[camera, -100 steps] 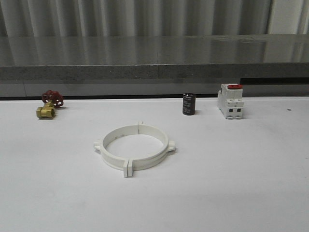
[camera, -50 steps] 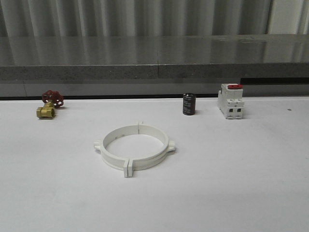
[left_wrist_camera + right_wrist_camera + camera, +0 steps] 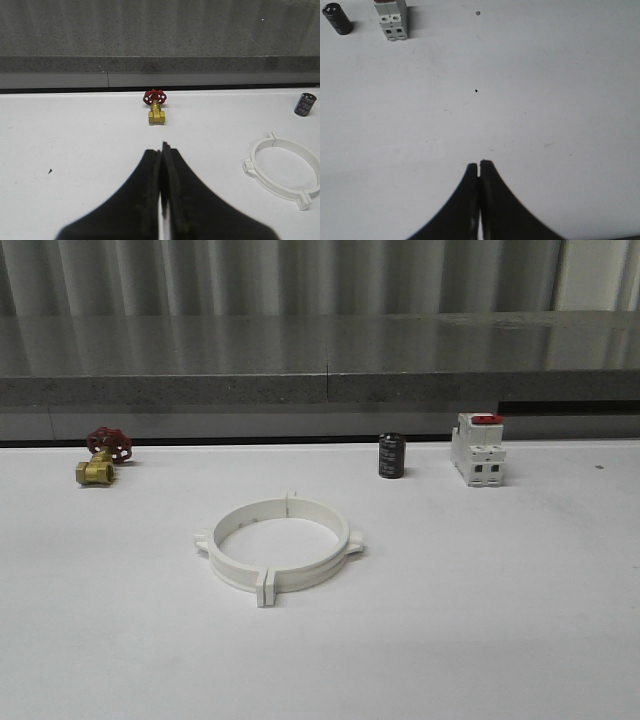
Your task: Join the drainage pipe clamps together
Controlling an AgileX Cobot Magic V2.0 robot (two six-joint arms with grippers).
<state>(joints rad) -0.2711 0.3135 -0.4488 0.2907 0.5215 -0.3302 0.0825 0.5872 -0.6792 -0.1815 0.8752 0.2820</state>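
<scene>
While both claws are pressed shut and hold nothing, the drainage pipe clamps [image 3: 277,547] lie flat on the white table [image 3: 480,620], near the middle. The two white half-rings sit together as one wide ring, and small tabs stick out at its left side, its right side and its front. In the left wrist view the ring [image 3: 286,170] lies off to one side of the left gripper [image 3: 161,150], well apart from it. The black fingers [image 3: 150,172] of that gripper touch each other, with only a thin line between them. The right gripper [image 3: 479,167] hangs over a bare part of the table, and its fingers [image 3: 491,182] are closed tight too. Farther back, along the far edge of the table, sit three other things. A brass valve with a red wheel [image 3: 103,454] is at the left. A small dark cylinder [image 3: 391,455] stands behind the ring and to its right. Just to the right of the cylinder is a white boxy switch with a red top [image 3: 477,448].
</scene>
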